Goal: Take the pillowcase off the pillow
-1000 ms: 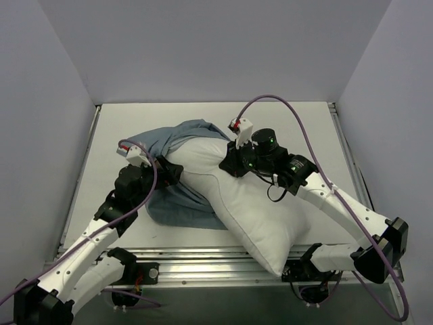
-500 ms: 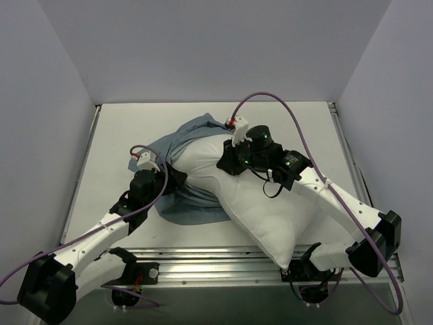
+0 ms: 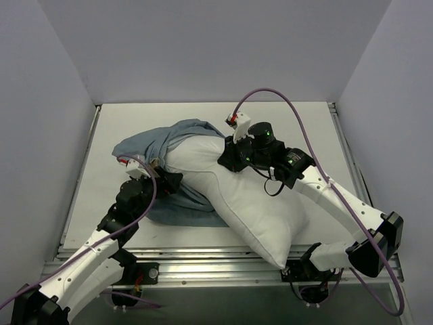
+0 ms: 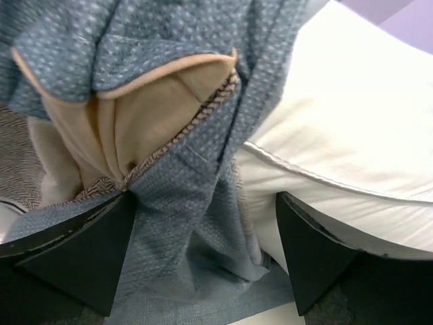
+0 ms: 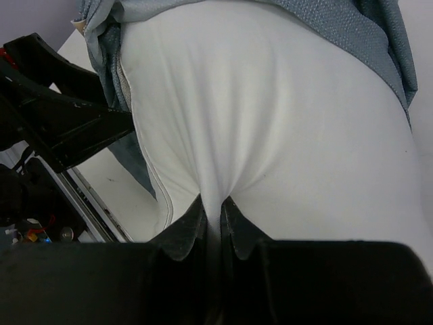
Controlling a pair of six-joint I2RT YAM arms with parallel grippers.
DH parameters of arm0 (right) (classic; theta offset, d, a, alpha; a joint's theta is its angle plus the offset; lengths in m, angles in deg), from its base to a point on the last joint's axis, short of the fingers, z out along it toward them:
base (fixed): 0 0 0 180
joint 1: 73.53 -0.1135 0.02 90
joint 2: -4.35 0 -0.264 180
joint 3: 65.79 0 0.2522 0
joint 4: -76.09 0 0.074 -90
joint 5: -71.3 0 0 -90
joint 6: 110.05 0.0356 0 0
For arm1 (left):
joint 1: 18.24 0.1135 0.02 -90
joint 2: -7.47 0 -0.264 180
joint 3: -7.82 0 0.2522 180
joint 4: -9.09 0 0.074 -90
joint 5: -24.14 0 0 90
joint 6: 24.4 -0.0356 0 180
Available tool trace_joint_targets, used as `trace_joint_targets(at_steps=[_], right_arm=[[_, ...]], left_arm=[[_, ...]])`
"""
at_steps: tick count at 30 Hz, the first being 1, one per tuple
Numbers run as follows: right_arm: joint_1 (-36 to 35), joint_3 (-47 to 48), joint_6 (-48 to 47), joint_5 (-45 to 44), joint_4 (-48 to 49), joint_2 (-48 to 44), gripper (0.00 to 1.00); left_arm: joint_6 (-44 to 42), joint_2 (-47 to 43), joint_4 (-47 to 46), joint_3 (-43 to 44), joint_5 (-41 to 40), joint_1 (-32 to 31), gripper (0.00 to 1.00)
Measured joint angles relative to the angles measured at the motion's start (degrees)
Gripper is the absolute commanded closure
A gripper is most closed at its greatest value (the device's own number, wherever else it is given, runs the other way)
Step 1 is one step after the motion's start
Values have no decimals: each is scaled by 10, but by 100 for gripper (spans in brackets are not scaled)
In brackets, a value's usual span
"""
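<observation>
Room: plain pale lavender-grey walls (image 3: 203, 47) close in on back, L and R; flat white desk (image 3: 135, 122) fills the floor between them, w/ a ribbed aluminium rail (image 3: 203, 261) along its near edge.

Large plump plain white fabric pillow (image 3: 250, 203) lies diagonally across mid-desk, far end toward centre-back, near corner hanging over the rail; most of it bare. Soft blue dotted-weave pillowcase (image 3: 145, 145) w/ beige lining is bunched round the pillow's far-left end and spreads onto the desk left of it; in the left wrist view its open mouth shows the beige inside, pillow (image 4: 352, 122) just to the right of the cloth (image 4: 176, 223).

White-and-black left arm (image 3: 101, 237) reaches in from near-left; white-and-black right arm (image 3: 338, 196) from near-right, each trailing a purple cable (image 3: 270, 95).

Left tool (image 4: 203, 257) sits at the pillowcase's near side; black fingers spread apart, blue cloth lying in the gap. Right tool (image 5: 211, 210) on the pillow's (image 5: 270, 122) upper face near the pillowcase (image 5: 365, 34) edge; fingers drawn together, pinching a fold of white fabric.
</observation>
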Motion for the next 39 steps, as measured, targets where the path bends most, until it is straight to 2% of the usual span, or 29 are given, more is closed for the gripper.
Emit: trace_joint_targets(at_steps=[6,9,10,13,14,17,21,25,29,33,38,39], right_arm=[[0,2,0,4,-2,1,100],[0,6,1,4,-3,2,100],[0,8,2,4,-3,2,100],[0,13,5,7,-1,2,100],[0,15,5,8,-3,2,100],[0,23,4,8,-17,0,100],[7,43,1,11,-59,-21,100],[18,72,-9,25,-111,-57,100],[23,96,-28,54,-137,-102,100],[30,95,-47,117,-124,-173,100],[29,19,-58,178,-116,-216,100],[29,0,-58,179,-117,-209,96]], left_arm=[[7,80,-34,-11,17,-2,16],[10,134,-44,-18,19,-5,33],[10,149,-43,-19,17,-5,45],[4,180,-45,-19,0,-7,59],[3,185,-45,-19,-11,-7,67],[12,189,-39,-17,-66,-8,79],[47,188,-34,-17,-172,-9,80],[83,178,-42,-17,-223,2,79],[99,176,-65,-17,-220,37,78],[94,207,-44,-17,-218,97,72],[69,219,-29,-11,-177,111,66],[62,219,-24,-6,-162,111,66]])
